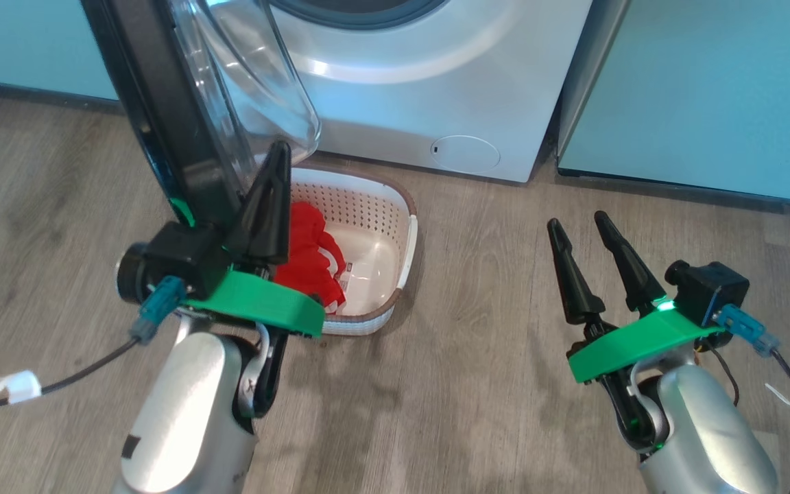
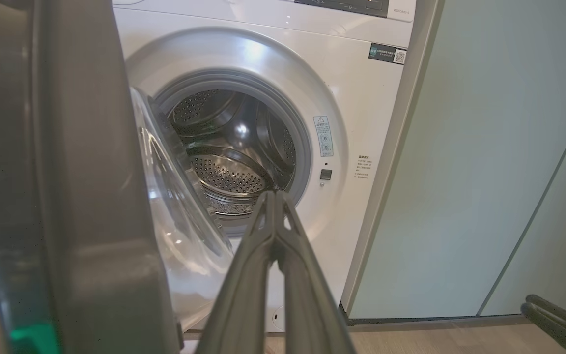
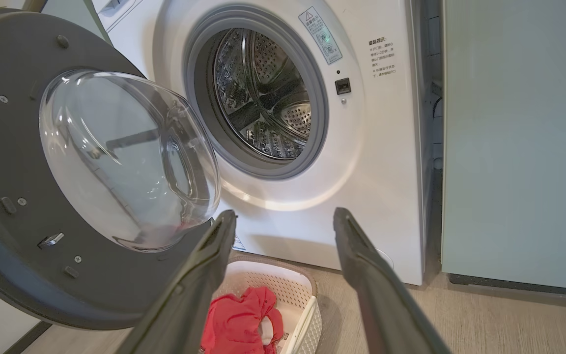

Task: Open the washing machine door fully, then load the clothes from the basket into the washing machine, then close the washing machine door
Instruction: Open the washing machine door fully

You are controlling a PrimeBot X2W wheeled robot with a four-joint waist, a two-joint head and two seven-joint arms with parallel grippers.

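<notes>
In basket (image 1: 405, 226), centre-left: red clothes (image 1: 306, 254). Black-rimmed washing machine door (image 1: 162, 103) swung out, glass clear. Pinched closed: left tool (image 1: 278, 152); spread wide: right tool (image 1: 577, 221).

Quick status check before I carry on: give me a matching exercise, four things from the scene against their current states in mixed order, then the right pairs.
Things:
1. washing machine door
2. clothes
3. left gripper
4. right gripper

States:
a. open, holding nothing
b. swung open
c. shut, holding nothing
d. lying in the basket

Pairs: 1-b, 2-d, 3-c, 4-a
</notes>
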